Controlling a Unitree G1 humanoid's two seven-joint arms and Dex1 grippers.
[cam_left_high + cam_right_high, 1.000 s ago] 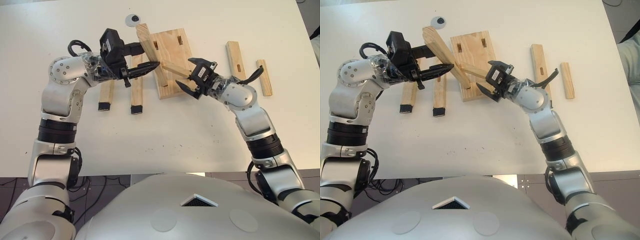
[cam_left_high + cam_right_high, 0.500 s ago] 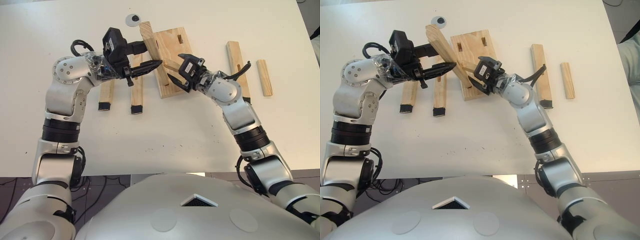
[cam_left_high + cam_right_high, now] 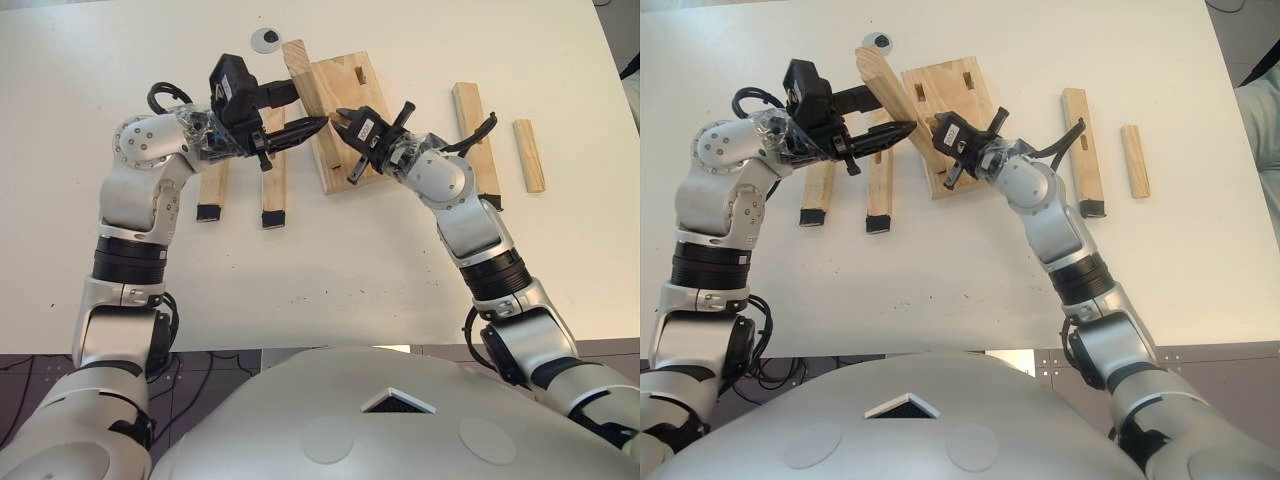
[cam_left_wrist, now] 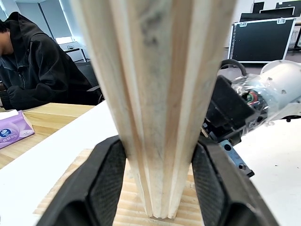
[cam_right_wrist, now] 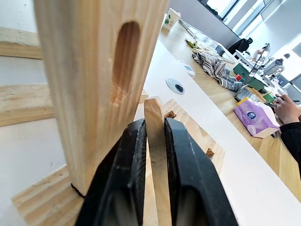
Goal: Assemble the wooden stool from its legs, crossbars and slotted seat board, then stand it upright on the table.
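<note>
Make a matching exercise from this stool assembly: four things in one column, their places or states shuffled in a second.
Things:
1. left hand
2. right hand
3. seat board
4. loose crossbar

States:
A. flat on the table, slots facing up
B. shut on a thin crossbar
C. rightmost piece lying on the table
D. shut on a leg

Pairs: 1-D, 2-B, 3-A, 4-C

- Pale, straight-grained wood is shown by the seat board [image 3: 340, 95], upper centre.
- The legs [image 3: 272, 185], centre left, are tipped black.
- The table [image 3: 330, 260] is coloured white.
</note>
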